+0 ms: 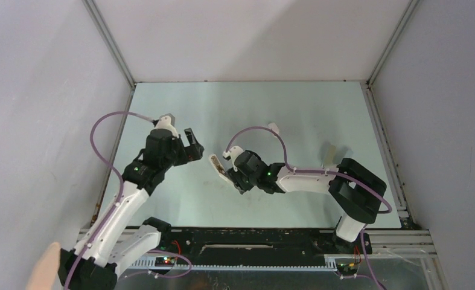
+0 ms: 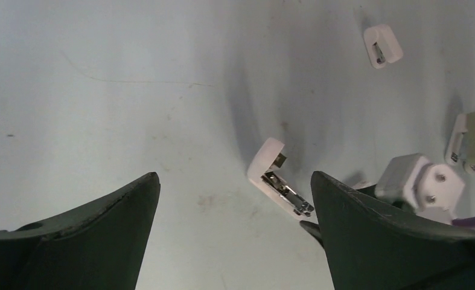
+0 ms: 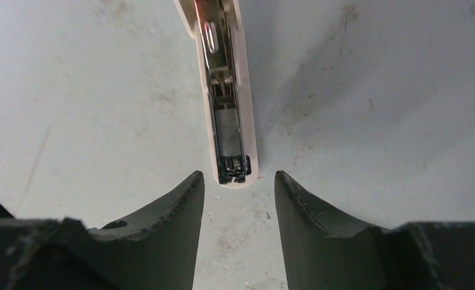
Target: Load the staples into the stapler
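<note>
The stapler [image 1: 217,168] is pinkish white and lies open on the table between the two arms, its metal channel showing [image 3: 229,115]. My right gripper [image 3: 239,181] is open and empty, its fingertips just short of the stapler's near end; in the top view it [image 1: 230,176] sits just right of the stapler. My left gripper [image 2: 235,178] is open and empty, hovering left of the stapler [image 2: 278,181]; it also shows in the top view [image 1: 194,147]. The small white staples box [image 2: 382,46] lies farther back on the table [image 1: 274,128], away from both grippers.
A taller beige block [image 1: 330,154] stands right of centre, close to the right arm's elbow; it also shows in the left wrist view [image 2: 468,139]. The pale green table [image 1: 295,109] is fenced by grey walls on three sides.
</note>
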Controlling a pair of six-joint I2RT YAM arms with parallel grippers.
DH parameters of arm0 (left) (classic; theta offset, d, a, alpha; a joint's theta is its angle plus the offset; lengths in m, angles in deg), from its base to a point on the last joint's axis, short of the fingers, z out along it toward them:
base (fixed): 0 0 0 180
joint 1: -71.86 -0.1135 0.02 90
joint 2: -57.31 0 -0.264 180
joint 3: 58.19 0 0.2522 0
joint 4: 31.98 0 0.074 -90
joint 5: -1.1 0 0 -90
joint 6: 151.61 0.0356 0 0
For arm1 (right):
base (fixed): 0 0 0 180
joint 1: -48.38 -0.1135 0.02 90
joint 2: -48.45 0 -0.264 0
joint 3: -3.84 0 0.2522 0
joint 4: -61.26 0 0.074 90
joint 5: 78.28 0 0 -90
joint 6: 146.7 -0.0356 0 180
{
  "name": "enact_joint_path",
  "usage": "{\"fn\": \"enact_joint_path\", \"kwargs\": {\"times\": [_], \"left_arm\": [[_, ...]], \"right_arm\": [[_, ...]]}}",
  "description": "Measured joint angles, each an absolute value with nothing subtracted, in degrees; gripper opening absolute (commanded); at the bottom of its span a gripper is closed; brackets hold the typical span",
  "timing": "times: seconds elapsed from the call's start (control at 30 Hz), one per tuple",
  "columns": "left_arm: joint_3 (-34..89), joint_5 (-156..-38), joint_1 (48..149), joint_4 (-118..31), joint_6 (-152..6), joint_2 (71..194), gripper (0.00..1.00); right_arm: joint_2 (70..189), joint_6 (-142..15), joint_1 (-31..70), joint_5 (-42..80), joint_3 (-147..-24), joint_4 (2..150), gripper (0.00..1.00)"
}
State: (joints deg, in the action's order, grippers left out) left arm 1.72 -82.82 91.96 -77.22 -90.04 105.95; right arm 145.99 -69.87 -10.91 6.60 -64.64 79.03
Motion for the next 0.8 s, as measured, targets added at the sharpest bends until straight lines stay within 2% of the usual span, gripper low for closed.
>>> {"fn": "enact_joint_path", "kwargs": {"times": [0.2, 0.33, 0.6, 0.8], "left_arm": [[0.1, -87.7, 91.9, -70.5, -94.4, 113.5, 0.91], [-0.5, -90.2, 91.9, -66.8, -96.2, 117.9, 0.82], [-0.8, -94.2, 91.9, -61.7, -98.1, 125.2, 0.53], [-2.8, -96.7, 91.9, -58.6, -99.4, 127.6, 0.38]], "right_arm": [[146.5, -68.2, -10.6, 7.1, -61.6, 76.0, 0.45], [147.0, -67.4, -10.5, 7.5, -61.1, 73.8, 0.4], [148.0, -66.4, -10.3, 8.5, -60.6, 70.9, 0.21], [148.0, -66.2, -10.4, 8.7, -60.2, 70.1, 0.16]]}}
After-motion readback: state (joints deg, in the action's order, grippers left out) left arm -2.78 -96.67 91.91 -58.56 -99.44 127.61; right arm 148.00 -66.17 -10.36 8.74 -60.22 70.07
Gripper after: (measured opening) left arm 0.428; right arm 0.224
